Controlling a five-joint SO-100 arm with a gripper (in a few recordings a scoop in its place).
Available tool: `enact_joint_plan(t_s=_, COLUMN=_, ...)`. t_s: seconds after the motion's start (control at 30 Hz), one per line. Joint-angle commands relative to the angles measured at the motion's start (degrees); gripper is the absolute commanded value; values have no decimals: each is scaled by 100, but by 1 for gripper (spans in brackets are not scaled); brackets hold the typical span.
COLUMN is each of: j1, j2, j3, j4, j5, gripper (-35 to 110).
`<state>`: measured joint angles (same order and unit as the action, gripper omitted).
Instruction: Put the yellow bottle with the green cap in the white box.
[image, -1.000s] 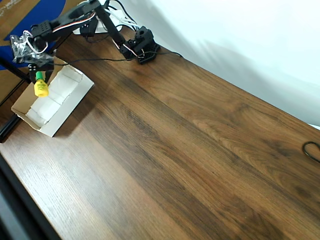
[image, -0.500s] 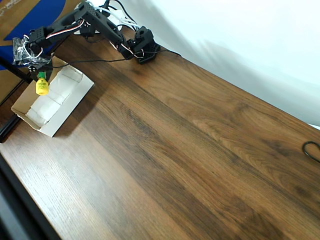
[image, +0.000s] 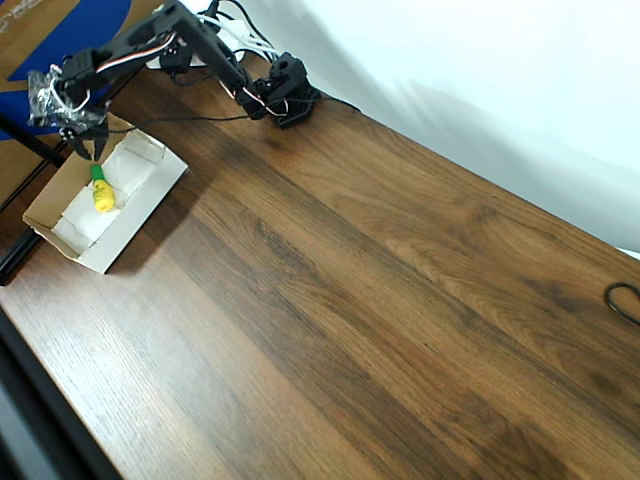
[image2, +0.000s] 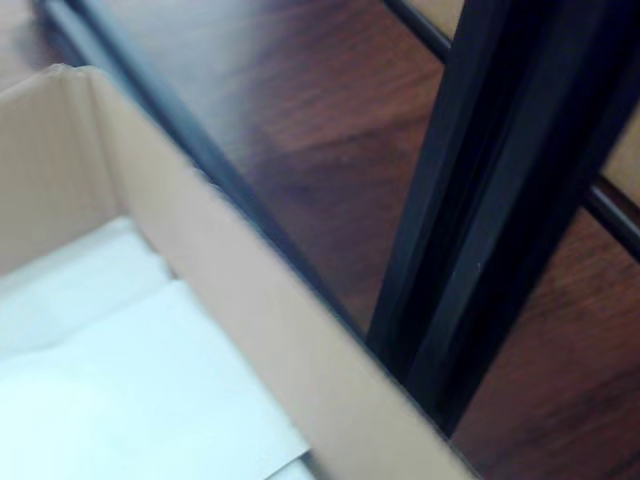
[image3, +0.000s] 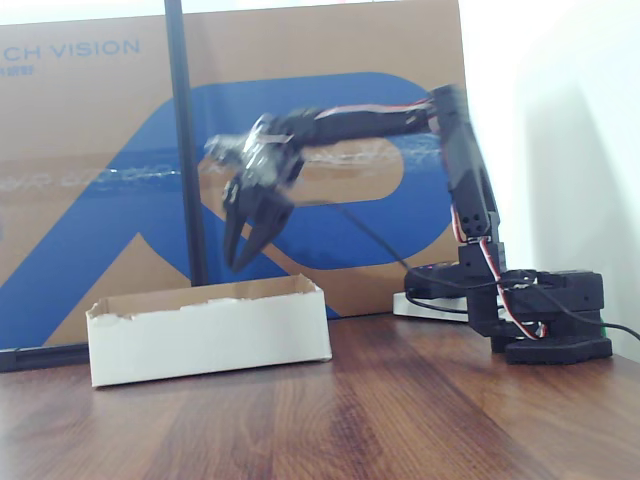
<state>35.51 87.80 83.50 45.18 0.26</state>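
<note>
The yellow bottle with the green cap (image: 101, 190) lies on its side inside the white box (image: 132, 232), near the box's middle, green cap pointing toward the arm. My gripper (image: 86, 147) hangs nearly closed just above the box's far end, apart from the bottle, with nothing between its fingers. In the fixed view the gripper (image3: 246, 240) is blurred, its fingers nearly closed and pointing down over the white box (image3: 210, 338), whose wall hides the bottle. The wrist view shows the box's tan inner wall (image2: 250, 300) and white lining (image2: 100, 380).
A large brown-and-blue carton (image3: 100, 150) stands right behind the box. A black upright pole (image3: 185, 150) rises beside it. The arm's base (image: 285, 92) sits at the table's back edge. The wooden table (image: 350, 300) stretches to the right, with a black cable (image: 625, 300) at its edge.
The bottle left the gripper and dropped into the box, where it now lies on its side. The gripper has nearly closed and stays above the box's far end.
</note>
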Motion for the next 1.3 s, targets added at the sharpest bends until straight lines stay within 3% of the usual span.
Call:
enact_joint_plan(t_s=0.0, j1=-229, j2=1397, j3=615, j4=-114, j5=53, gripper=0)
enact_joint_plan(t_s=0.4, j1=-1679, j2=5027, j3=3612, j4=-220, j5=-88, gripper=0)
enact_joint_plan(t_s=0.73, j1=-2716, j2=8587, j3=7154, j4=-835, j5=-809, gripper=0)
enact_joint_plan(t_s=1.27, j1=-2786, j2=11689, j3=9677, j4=325, j5=-1160, gripper=0)
